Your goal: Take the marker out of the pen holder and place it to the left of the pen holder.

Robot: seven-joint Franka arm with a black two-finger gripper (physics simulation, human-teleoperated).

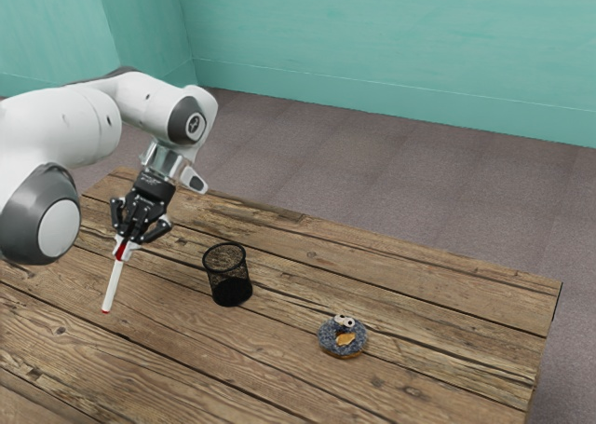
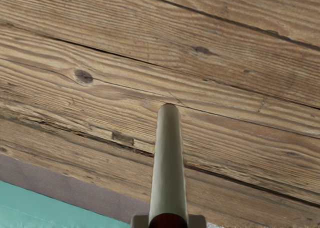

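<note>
In the exterior view my gripper (image 1: pixel 124 247) is shut on the white marker (image 1: pixel 113 284) by its red upper part. The marker hangs down at a slight tilt, its red tip lowest; whether that tip touches the table I cannot tell. The black mesh pen holder (image 1: pixel 229 277) stands upright, apart from the marker, toward the exterior view's right. Seen from the hand, the marker (image 2: pixel 169 163) reaches out over the wood from between the two fingertips of the gripper (image 2: pixel 169 222).
A wooden table (image 1: pixel 447 298) lies under everything. Farther toward the exterior view's right than the pen holder is a blue-grey round item (image 1: pixel 328 340) with small pieces on it. The table's far edge and the teal wall (image 2: pixel 45 208) appear in the wrist view.
</note>
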